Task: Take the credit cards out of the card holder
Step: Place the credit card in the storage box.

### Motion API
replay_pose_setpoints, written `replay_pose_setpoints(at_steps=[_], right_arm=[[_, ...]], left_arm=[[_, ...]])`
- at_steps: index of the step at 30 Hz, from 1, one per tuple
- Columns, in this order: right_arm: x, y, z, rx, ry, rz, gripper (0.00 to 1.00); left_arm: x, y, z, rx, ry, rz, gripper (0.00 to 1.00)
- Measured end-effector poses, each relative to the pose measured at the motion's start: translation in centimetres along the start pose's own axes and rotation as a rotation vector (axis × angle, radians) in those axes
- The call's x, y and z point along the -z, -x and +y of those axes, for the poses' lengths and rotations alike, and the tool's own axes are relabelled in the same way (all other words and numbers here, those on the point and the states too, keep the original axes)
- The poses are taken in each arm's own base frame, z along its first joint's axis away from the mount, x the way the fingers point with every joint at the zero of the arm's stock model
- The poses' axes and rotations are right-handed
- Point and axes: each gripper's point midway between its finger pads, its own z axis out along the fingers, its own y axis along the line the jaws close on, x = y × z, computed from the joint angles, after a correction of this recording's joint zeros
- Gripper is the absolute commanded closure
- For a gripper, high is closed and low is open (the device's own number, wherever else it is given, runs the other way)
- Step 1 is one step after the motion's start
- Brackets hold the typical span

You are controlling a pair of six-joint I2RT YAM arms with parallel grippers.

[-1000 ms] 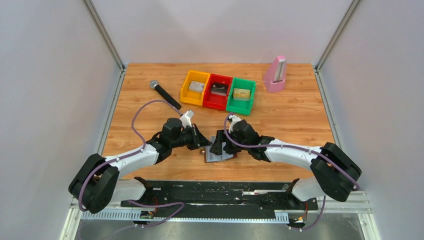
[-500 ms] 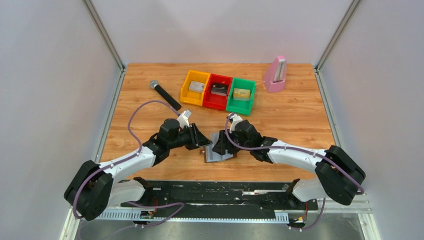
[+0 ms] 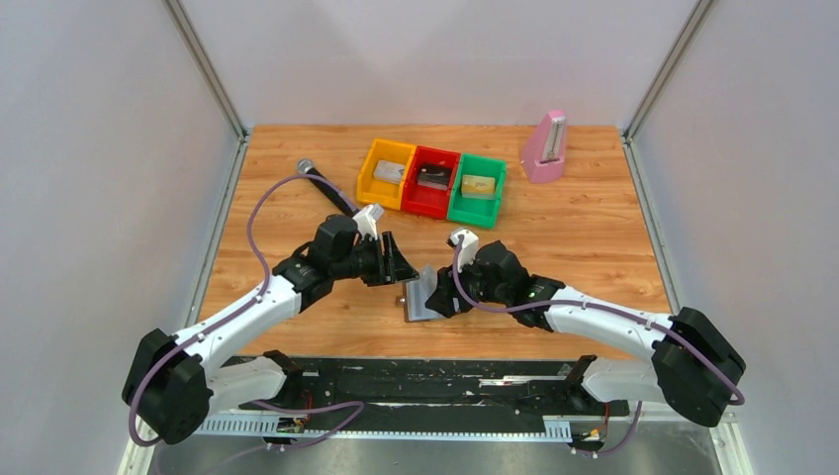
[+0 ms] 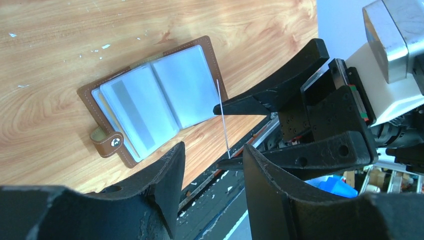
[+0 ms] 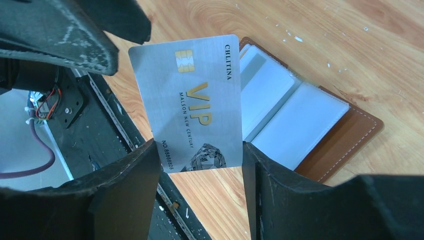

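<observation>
Leftmost, the left arm stretches low toward the table's middle. Its left gripper hovers just left of the card holder, fingers spread with nothing between them. The holder lies open on the wood near the front edge, with the bins well apart behind. From the right, the right gripper pinches a silver card by its edges, upright beside the holder; whether they touch we cannot tell.
</observation>
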Motion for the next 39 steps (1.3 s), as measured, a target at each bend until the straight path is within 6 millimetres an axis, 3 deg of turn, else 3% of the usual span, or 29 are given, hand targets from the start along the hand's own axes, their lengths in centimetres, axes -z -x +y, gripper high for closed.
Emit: replay_pose_setpoints(at_steps=[10,12,16,18,25,33,39], right_arm=[[0.3,-0.8,0.6,0.053,0.019,0.030,0.61],[0.2,-0.9,0.7,0.057,0.021,0.032,0.60],[0.1,-1.2,0.8,0.062,0.024,0.039,0.59],[0.0,-1.5,0.7,0.062,0.019,0.051,0.56],[-0.3,-1.6,0.5,0.061,0.000,0.060,0.33],[-0.1,-1.2,0.1,0.033,-0.044,0.065,0.30],[-0.5,-1.0,-0.9,-0.017,-0.119,0.066,0.38]], left_arm=[[-0.7,-1.1,0.1,-0.002,0.005,0.108,0.53],[-1.0,-1.4,0.3,0.005,0.007,0.126,0.61],[-1.5,-2.1,0.7,0.019,0.011,0.164,0.94],[-1.6,-2.3,0.8,0.025,0.010,0.177,1.00],[-1.6,-2.1,0.7,0.031,0.010,0.180,1.00],[-0.9,1.0,3.0,0.015,0.131,0.086,1.00],[0.9,6.9,5.0,0.012,0.240,-0.081,1.00]])
